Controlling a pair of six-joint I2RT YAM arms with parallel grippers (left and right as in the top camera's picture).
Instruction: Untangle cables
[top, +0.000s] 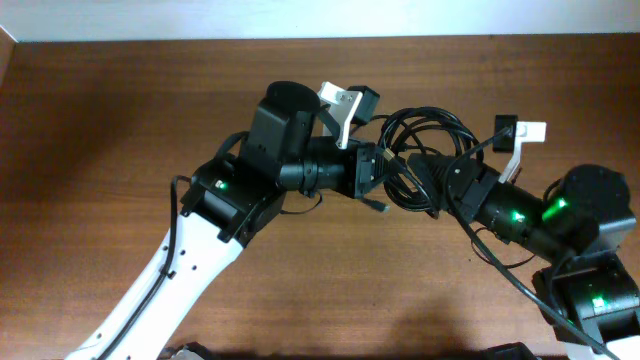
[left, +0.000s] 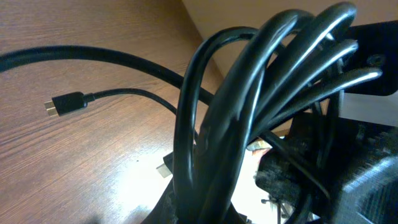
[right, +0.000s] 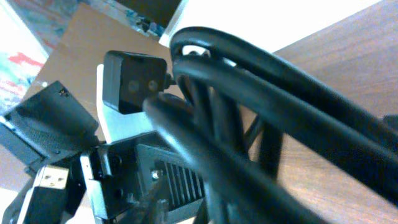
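- While both arms met over the middle of the brown wooden table (top: 120, 110), the cables (top: 425, 135) formed one bundle of glossy black loops, bunched between the two arm tips.
- The left gripper (top: 385, 172) reached into the bundle from its own side and the right gripper (top: 437, 182) from the other. The two were close together, with loops lying across both.
- In the left wrist view, several strands rose in a tight arch right before the lens and gathered at the bottom edge. The fingers were mostly hidden behind them, but that hand was clamped.
- In the right wrist view, thick loops likewise crossed the lens and hid the fingers, so that hand's state could not be told.
- One thin strand ran out of the bundle and hung above the wood, ending in a small dark plug (left: 65, 104) well apart from the loops.
- A silver-tipped plug (right: 53, 180) showed low in the right wrist view, near the other arm's body. Whether it hung free could not be told.
- As a judgement, the task looked far from finished. One end seemed to be loose, but no cable lay fully apart from the rest.
- What seemed left was to draw the loops out of each other and lay each cable down separately.
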